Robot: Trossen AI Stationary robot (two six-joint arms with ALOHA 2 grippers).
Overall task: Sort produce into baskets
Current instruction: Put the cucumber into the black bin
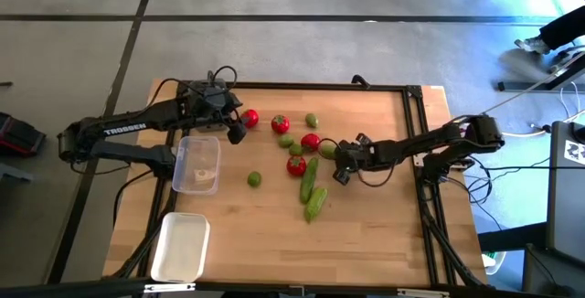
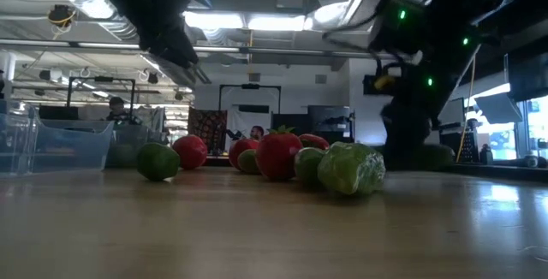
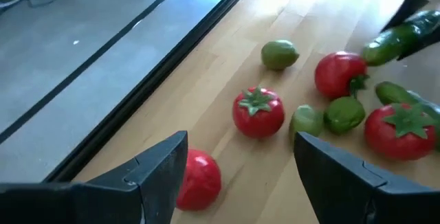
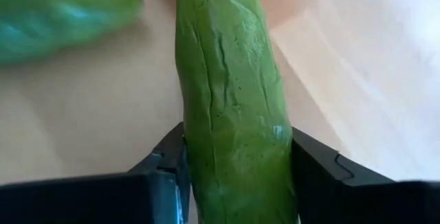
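Now the right gripper [image 1: 340, 164] is reaching into the pile of produce from the table's right side, its fingers [image 4: 161, 176] closing on either flank of a cucumber [image 4: 234, 107]. In the right wrist view the pads are lying flush against the cucumber's sides, so they are pinching it, or all but; the cucumber is running lengthwise between them, probably so the narrow width fits the jaws. Whether it is lifting off the wood yet, I cannot tell.

The left gripper [image 1: 235, 126] is hovering at the pile's far-left edge, fingers [image 3: 155, 172] spread and holding nothing. A red tomato [image 3: 201, 178] is sitting just beside one finger on the table, likely its next pick. More tomatoes [image 1: 280, 124] and small green fruits [image 1: 312, 121] are lying loose in the middle of the table, with two more cucumbers [image 1: 315, 203] nearer the front and one green fruit [image 1: 254, 179] sitting apart from the rest.

The clear basket [image 1: 197, 163] is waiting right under the left arm, close to that gripper's reach; something pale is lying in it, though I cannot make out what. The white basket [image 1: 180, 247] is sitting at the front left, nothing visible in it. A dark basket is partly showing beneath the left gripper.

Judging by this, sorting is only getting started.
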